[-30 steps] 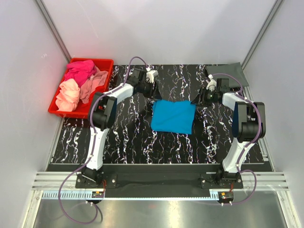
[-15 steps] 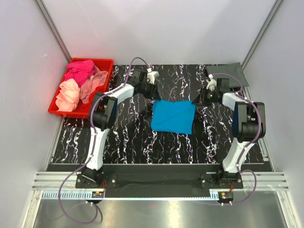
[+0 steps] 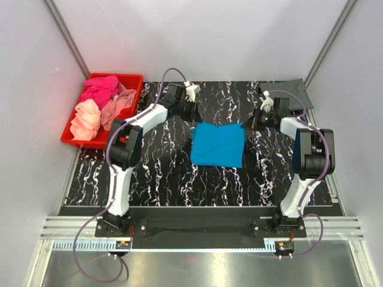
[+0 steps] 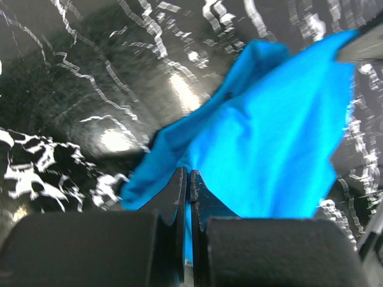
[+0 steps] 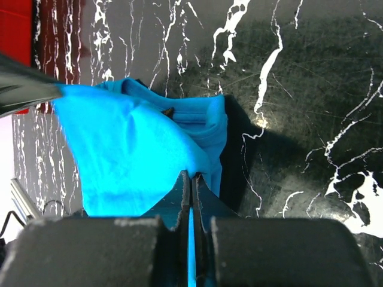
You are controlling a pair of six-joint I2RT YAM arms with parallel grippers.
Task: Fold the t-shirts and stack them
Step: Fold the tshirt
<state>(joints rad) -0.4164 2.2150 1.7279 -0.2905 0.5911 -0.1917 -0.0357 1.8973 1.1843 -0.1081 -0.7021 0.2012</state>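
Observation:
A bright blue t-shirt (image 3: 218,144) lies folded in the middle of the black marbled table (image 3: 155,173). My left gripper (image 3: 194,119) is shut on its far left corner, and the cloth (image 4: 275,137) is pinched between the jaws (image 4: 187,174). My right gripper (image 3: 244,124) is shut on the far right corner of the same shirt (image 5: 131,155), and blue cloth shows between its fingers (image 5: 191,176). Both corners are lifted slightly off the table. A dark grey t-shirt (image 3: 287,94) lies folded at the far right. Hot pink, peach and salmon t-shirts (image 3: 99,107) are heaped in the bin.
A red plastic bin (image 3: 130,79) stands at the far left, half off the table's edge. White walls close in the back and both sides. Both arm bases sit on the rail at the near edge.
Both grippers have closed on the blue t-shirt's far corners and raised them a little. The shirt's far edge now dips in the middle between them.

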